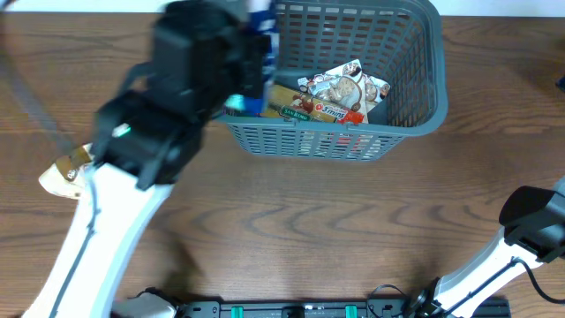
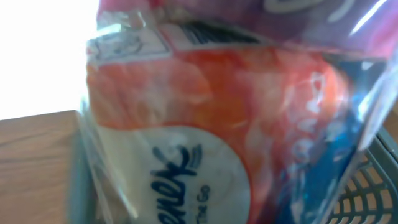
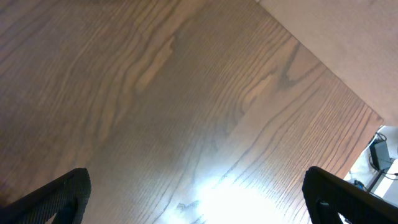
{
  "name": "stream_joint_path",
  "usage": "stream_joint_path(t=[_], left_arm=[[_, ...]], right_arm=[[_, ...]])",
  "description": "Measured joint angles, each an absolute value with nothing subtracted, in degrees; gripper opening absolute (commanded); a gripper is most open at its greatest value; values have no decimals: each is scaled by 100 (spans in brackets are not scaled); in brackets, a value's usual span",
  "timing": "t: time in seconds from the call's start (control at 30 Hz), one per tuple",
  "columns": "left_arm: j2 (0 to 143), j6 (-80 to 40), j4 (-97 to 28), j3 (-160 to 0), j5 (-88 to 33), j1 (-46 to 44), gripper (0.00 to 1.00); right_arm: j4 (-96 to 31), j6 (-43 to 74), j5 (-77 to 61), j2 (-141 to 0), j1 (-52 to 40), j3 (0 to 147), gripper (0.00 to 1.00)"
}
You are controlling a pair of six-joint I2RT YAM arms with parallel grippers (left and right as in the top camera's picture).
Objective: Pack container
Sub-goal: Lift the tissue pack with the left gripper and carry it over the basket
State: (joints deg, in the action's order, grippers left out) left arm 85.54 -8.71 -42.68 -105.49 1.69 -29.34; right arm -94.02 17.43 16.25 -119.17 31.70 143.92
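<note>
The overhead camera looked straight down from high above the table [image 1: 291, 221], taking in the container [image 1: 291, 140] at its far side. My left wrist camera sat so near the tissue packet [image 2: 205, 137] that it blurred, sharing only a corner of the container's lattice and a strip of wood with the overhead. My right wrist camera faced bare tabletop from close by, the fingers [image 3: 59, 199] of my right gripper [image 3: 196, 202] in its lower corners.
</note>
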Motion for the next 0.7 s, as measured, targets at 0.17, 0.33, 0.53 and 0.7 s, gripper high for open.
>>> stream_joint_path(t=[0.17, 0.33, 0.53, 0.7], left_arm=[[9225, -856, -4034, -10549, 172, -3122, 6], [9791, -854, -4023, -10549, 126, -3173, 6], [10438, -854, -4021, -10549, -213, -3173, 6], [10676, -834, -4027, -10549, -462, -3173, 6]], right_arm=[[-9402, 1743, 1625, -11917, 3170, 14392, 99], [-9404, 1743, 1625, -11917, 3170, 14392, 99], [-9402, 1743, 1625, -11917, 3170, 14392, 99], [-9402, 1743, 1625, -11917, 3170, 14392, 99]])
